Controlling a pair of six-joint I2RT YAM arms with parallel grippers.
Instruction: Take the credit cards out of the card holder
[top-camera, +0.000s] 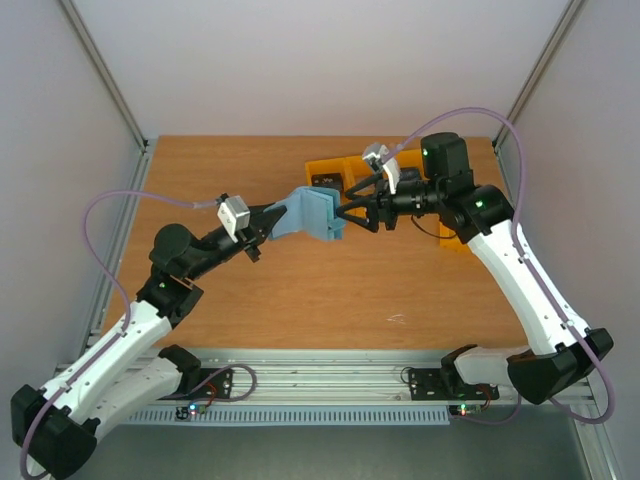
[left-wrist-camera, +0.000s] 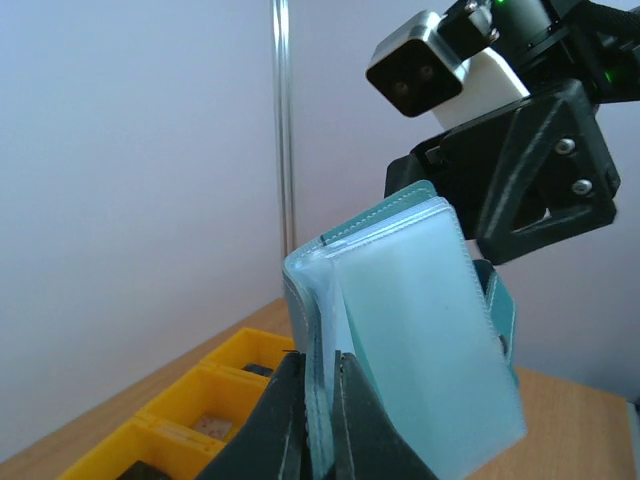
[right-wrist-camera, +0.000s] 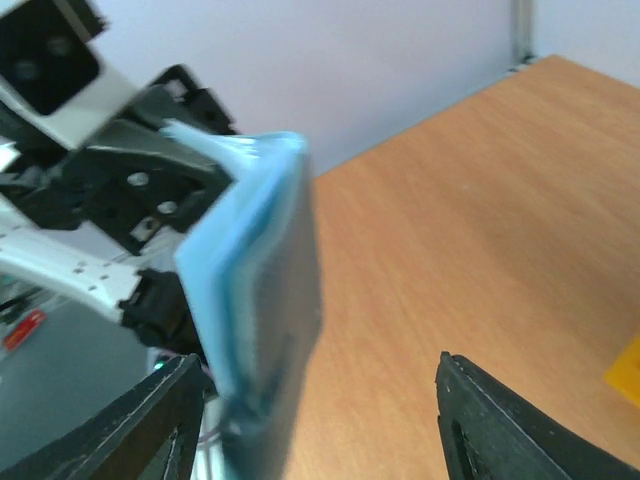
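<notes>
The card holder (top-camera: 315, 213) is held up in the air above the desk (top-camera: 300, 310), with the yellow bins (top-camera: 328, 172) just beyond it toward the desk's far edge. The left jaws are clenched on the holder's lower edge, pinching the teal cover and its sleeves together. Above that pinch the holder fans open, and a pale translucent leaf faces the left wrist camera. The right jaws are on the holder's other side, spread wide and gripping nothing. In the right wrist view the holder stands between them, just beside one and well apart from the other. I cannot make out the credit cards in any view; the pale leaf may be a sleeve or a card face, and I cannot tell which. The step in hand looks like lining up the right jaws to take over the whole holder from the left. To do it well, the left pinch should be firm and steady so the holder does not twist. The right jaws should centre on the holder, then narrow onto the whole stack of leaves rather than a single card edge. Pulling away before the left jaws open would merely tug the holder against the left grip.
</notes>
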